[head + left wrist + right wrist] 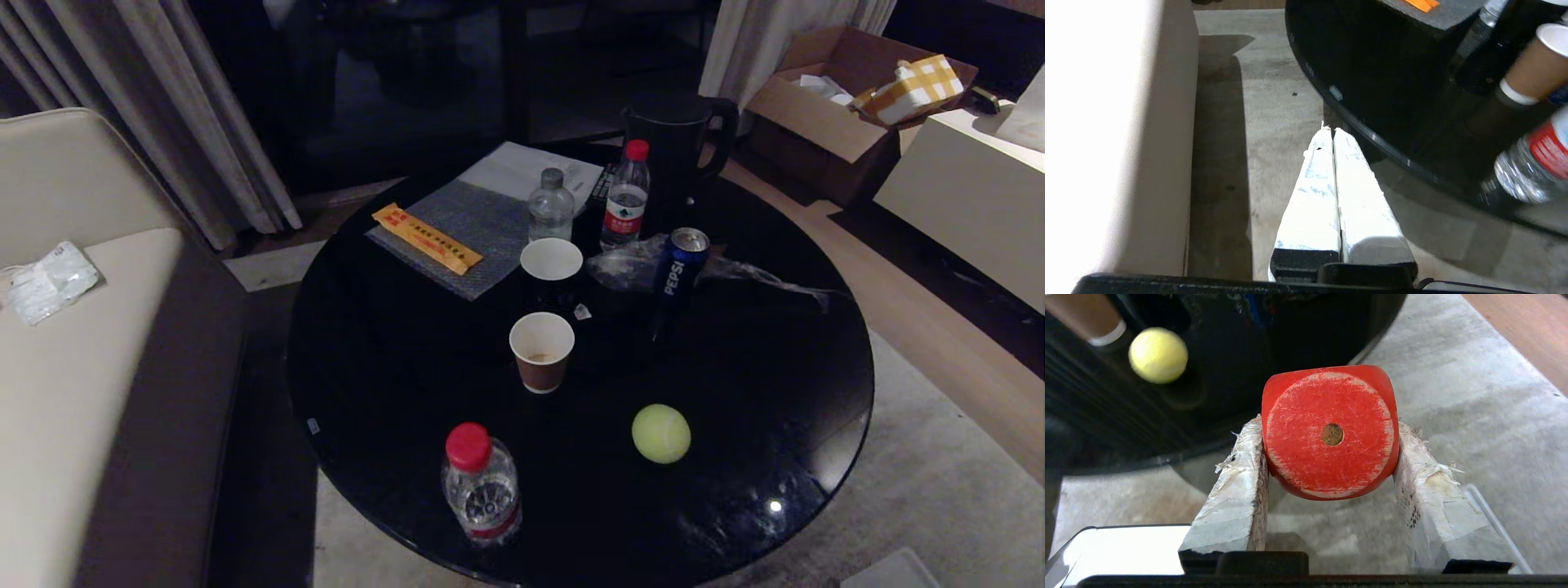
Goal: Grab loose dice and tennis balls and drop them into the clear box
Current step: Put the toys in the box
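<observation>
A red die (1306, 465) with one dot facing the camera sits clamped between the taped fingers of my right gripper (1329, 430), held above the grey rug just off the rim of the round black table (1290, 335). One yellow-green tennis ball (661, 434) rests on the table near its front right edge, and the right wrist view shows this tennis ball (1158, 355) too. My left gripper (1331, 130) hangs shut and empty over the rug between sofa and table. A pale translucent corner (890, 572) lies on the rug; I cannot tell whether it is the clear box. Neither arm shows in the head view.
The table carries a red-capped water bottle (482, 490) at the front, two paper cups (542, 349), a Pepsi can (680, 265), more bottles and a black kettle (678, 139). A beige sofa (82, 367) stands at the left, a cardboard box (849, 90) at the back right.
</observation>
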You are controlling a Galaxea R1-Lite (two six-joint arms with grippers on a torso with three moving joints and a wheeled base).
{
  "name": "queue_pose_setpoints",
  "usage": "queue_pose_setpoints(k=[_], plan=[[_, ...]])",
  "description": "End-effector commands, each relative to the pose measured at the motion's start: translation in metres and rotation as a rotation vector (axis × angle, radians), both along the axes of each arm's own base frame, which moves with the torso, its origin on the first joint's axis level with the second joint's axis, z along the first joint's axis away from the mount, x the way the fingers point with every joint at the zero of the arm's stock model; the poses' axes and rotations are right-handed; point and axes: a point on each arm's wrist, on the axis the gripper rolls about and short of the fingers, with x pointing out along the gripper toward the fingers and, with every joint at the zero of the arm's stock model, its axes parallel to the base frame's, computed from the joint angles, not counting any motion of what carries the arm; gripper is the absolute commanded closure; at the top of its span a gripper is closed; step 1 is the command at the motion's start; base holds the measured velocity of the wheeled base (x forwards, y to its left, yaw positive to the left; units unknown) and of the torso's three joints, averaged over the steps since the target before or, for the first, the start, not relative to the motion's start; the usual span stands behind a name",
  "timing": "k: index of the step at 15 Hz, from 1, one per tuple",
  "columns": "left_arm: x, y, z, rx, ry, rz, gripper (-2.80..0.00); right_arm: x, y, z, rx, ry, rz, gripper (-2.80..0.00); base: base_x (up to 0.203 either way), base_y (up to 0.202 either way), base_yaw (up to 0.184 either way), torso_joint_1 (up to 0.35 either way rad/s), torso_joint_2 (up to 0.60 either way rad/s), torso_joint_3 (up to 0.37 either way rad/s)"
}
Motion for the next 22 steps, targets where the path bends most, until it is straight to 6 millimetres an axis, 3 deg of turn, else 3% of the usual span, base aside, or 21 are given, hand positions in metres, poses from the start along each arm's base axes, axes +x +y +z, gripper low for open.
queue_pose_setpoints(k=[1, 6, 10, 18, 22], plan=[[0.0002, 0.0000, -0.0003, -0.004, 0.002, 0.003, 0.00, 0.0002, 0.0000, -0.0001, 0.000, 0.004, 0.000, 0.00, -0.187, 0.000, -0.001, 0.002, 0.01, 0.002], [0.0002, 0.0000, -0.0004, -0.004, 0.003, 0.002, 0.00, 0.0002, 0.0000, -0.0001, -0.001, 0.004, 0.001, 0.00, -0.159, 0.000, -0.002, 0.001, 0.00, 0.001], [0.0002, 0.0000, -0.0006, 0.002, 0.005, 0.000, 0.00, 0.0001, 0.0000, 0.0003, -0.004, 0.002, 0.001, 0.00, -0.001, 0.000, 0.015, 0.026, -0.18, -0.154], [0.0002, 0.0001, -0.0004, -0.006, 0.003, 0.002, 0.00, 0.0001, 0.0000, 0.0003, -0.006, 0.002, 0.001, 0.00, -0.002, -0.006, 0.135, 0.032, -0.06, -0.042], [0.0002, 0.0001, -0.0004, -0.006, 0.003, 0.004, 0.00, 0.0001, 0.0000, 0.0003, -0.006, 0.002, 0.001, 0.00, 0.000, 0.000, 0.000, 0.000, 0.00, 0.000]])
